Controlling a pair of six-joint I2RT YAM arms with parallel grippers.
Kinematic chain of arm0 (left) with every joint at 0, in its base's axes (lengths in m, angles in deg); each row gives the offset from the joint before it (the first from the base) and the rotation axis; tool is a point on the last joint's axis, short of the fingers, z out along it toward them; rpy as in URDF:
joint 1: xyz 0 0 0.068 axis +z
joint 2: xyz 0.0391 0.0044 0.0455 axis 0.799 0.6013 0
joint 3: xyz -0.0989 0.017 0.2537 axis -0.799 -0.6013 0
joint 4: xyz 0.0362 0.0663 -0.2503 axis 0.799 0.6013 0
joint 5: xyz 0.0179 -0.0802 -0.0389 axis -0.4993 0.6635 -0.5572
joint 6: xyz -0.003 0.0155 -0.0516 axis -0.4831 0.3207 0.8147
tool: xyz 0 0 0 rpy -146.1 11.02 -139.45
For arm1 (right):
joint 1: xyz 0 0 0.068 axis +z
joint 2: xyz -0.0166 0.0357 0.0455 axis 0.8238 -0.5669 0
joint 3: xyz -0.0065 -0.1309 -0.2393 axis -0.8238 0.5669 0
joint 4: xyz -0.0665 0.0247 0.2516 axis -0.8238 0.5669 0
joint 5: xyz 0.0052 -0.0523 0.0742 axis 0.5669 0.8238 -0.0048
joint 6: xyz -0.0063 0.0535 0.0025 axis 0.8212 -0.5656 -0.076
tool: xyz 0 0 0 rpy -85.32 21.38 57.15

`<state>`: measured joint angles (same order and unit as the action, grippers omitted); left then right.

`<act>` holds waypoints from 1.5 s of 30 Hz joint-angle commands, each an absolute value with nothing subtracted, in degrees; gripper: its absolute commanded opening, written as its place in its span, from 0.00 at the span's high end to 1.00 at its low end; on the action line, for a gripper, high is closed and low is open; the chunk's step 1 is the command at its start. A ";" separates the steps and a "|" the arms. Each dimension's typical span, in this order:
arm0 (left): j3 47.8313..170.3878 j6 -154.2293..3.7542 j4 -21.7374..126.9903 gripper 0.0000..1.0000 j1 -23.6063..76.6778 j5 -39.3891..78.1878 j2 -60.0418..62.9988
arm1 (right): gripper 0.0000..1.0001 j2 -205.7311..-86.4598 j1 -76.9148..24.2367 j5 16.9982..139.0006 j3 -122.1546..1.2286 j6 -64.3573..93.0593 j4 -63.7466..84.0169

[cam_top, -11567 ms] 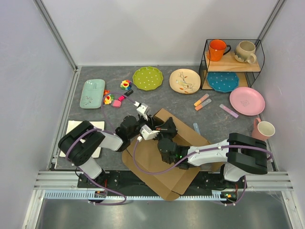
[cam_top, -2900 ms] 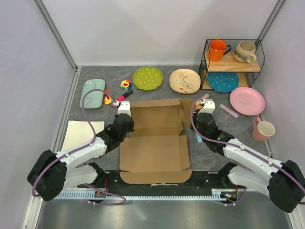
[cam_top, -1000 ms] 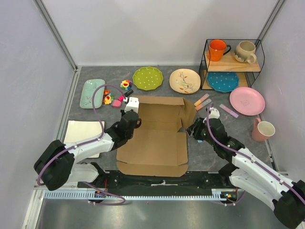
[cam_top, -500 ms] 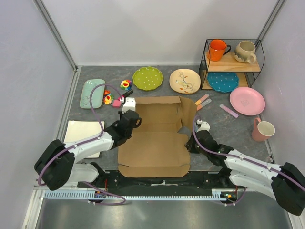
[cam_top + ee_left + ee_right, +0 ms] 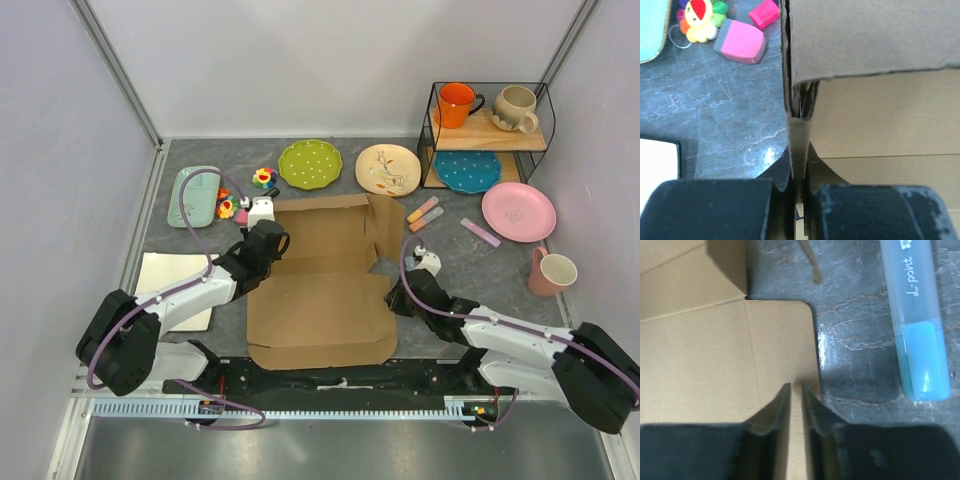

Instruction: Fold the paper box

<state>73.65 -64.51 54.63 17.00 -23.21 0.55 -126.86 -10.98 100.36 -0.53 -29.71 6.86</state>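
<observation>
- So, where does the paper box [image 5: 320, 290] lie from your 2 arms?
- It sits mid-counter [image 5: 480, 265] between them, with its long axis running from my near edge toward the far side. My left end effector [image 5: 800, 187] is clamped tight on the left side wall. In that wrist view the wall stands upright, edge-on between the fingers.
- And the other arm?
- My right end effector [image 5: 796, 395] is over the right side flap, close to one rounded corner, and the flap looks to lie flat. Its jaws stand a narrow slit apart. I cannot tell whether they pinch the card or only hover above it. A blue marker [image 5: 920, 340] lies on the counter just beside the flap's outer edge.
- What does the coming move turn on?
- I judge it turns on that flap's crease. It runs along the box's long axis, just to the left of my right end effector. The right arm is the nearer one, and the left is taken up with its wall. So the flap would need to swing up and leftward about that line, to face the wall I hold. The marker is close enough that I would watch it.
</observation>
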 commanded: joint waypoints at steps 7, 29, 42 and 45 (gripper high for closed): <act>76.05 -65.46 56.49 0.98 16.56 -21.56 0.95 | 0.41 -105.63 -10.47 111.64 -10.74 -21.82 23.50; 75.61 -66.25 55.79 0.98 16.56 -20.50 0.69 | 0.37 -133.74 -21.80 114.93 -25.08 -11.27 12.71; 73.42 -68.45 49.55 0.98 16.56 -21.65 0.08 | 0.86 -133.57 -22.86 100.85 -26.66 -14.95 6.11; 73.42 -68.36 48.93 0.98 16.47 -21.56 0.16 | 0.96 -133.31 -22.86 98.83 -27.19 -17.23 6.64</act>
<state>73.89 -66.17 52.60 16.70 -20.67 1.16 -134.92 -22.69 103.46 -24.27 -12.72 9.18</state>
